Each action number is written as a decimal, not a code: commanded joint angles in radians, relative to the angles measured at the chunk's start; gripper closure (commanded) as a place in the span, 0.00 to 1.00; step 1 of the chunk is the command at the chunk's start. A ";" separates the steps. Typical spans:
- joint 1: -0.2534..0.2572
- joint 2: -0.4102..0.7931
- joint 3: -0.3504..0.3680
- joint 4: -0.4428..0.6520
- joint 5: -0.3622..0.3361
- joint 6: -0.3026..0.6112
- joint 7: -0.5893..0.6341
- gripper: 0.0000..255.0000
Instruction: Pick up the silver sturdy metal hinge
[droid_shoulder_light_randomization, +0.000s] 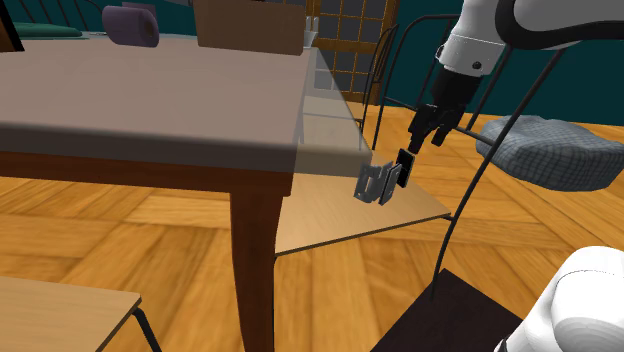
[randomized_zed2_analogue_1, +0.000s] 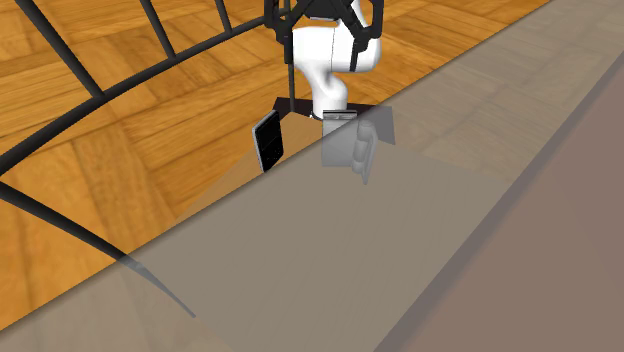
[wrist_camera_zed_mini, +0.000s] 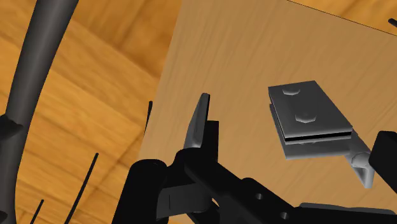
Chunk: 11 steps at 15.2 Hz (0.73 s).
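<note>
The silver metal hinge (droid_shoulder_light_randomization: 375, 183) is folded, with two bolt heads on its top leaf. It sits on a light wooden seat (droid_shoulder_light_randomization: 340, 220) just beside the brown table's corner, where it appears pale (randomized_zed2_analogue_1: 350, 140). A flat black plate with a grey rim (droid_shoulder_light_randomization: 403, 168) stands on edge right beside it (randomized_zed2_analogue_1: 268, 140). My gripper (droid_shoulder_light_randomization: 427, 133) hangs open just above and behind them. In the wrist view the hinge (wrist_camera_zed_mini: 310, 121) lies ahead between the spread fingers of the gripper (wrist_camera_zed_mini: 292, 137), untouched, and the plate (wrist_camera_zed_mini: 201, 121) is edge-on by one finger.
A brown table (droid_shoulder_light_randomization: 150, 110) with a thick leg (droid_shoulder_light_randomization: 255, 250) fills the shoulder view's left and carries a cardboard box (droid_shoulder_light_randomization: 250, 25) and a purple object (droid_shoulder_light_randomization: 130, 25). Black wire chair bars (droid_shoulder_light_randomization: 385, 60) rise behind the seat. A grey cushion (droid_shoulder_light_randomization: 550, 150) lies at the right.
</note>
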 joint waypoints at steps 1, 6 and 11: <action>0.000 0.000 0.000 0.000 0.000 0.000 0.000 0.00; 0.010 0.149 0.056 0.021 0.044 0.035 0.092 0.00; 0.011 0.141 0.058 -0.052 0.046 0.100 0.092 0.00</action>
